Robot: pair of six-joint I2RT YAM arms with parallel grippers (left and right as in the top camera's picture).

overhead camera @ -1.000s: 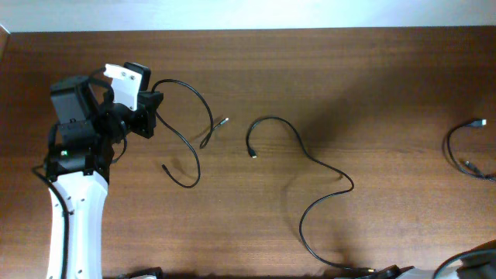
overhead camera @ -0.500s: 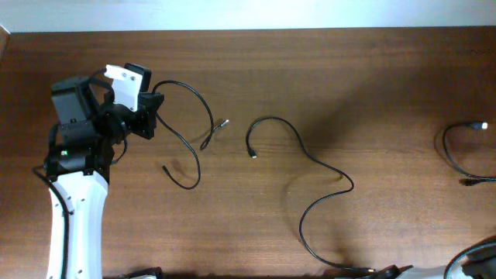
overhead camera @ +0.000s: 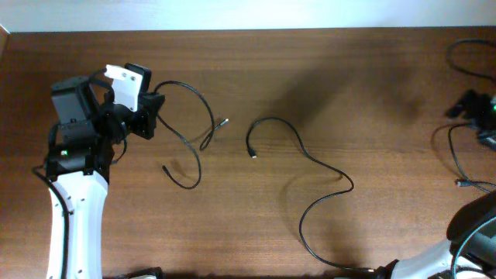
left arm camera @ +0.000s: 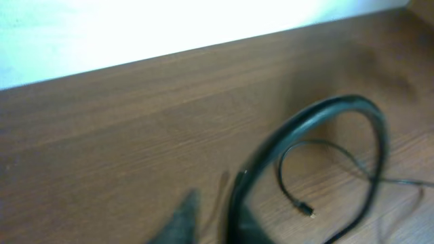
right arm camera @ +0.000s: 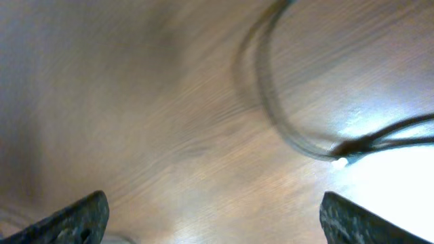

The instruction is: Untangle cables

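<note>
This looks like a robotics lab bench. A dark brown wood-grain tabletop (overhead camera: 372, 85) fills the view, with a plain white wall (overhead camera: 248, 12) along its far edge. 2 machines work at it: a white-and-black robot arm (overhead camera: 74, 209) rising from the near left and a second pale robot arm (overhead camera: 477, 221) at the near right. Thin black cables (overhead camera: 310, 159) lie in loose curves across the wood.

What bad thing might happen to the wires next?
The left tool grips the left cable; its loose plug lies near the middle cable, so a wide swing might tangle them. The open right tool hangs above the right cable, where strands meet; closing there might pinch two and tighten a knot.
</note>
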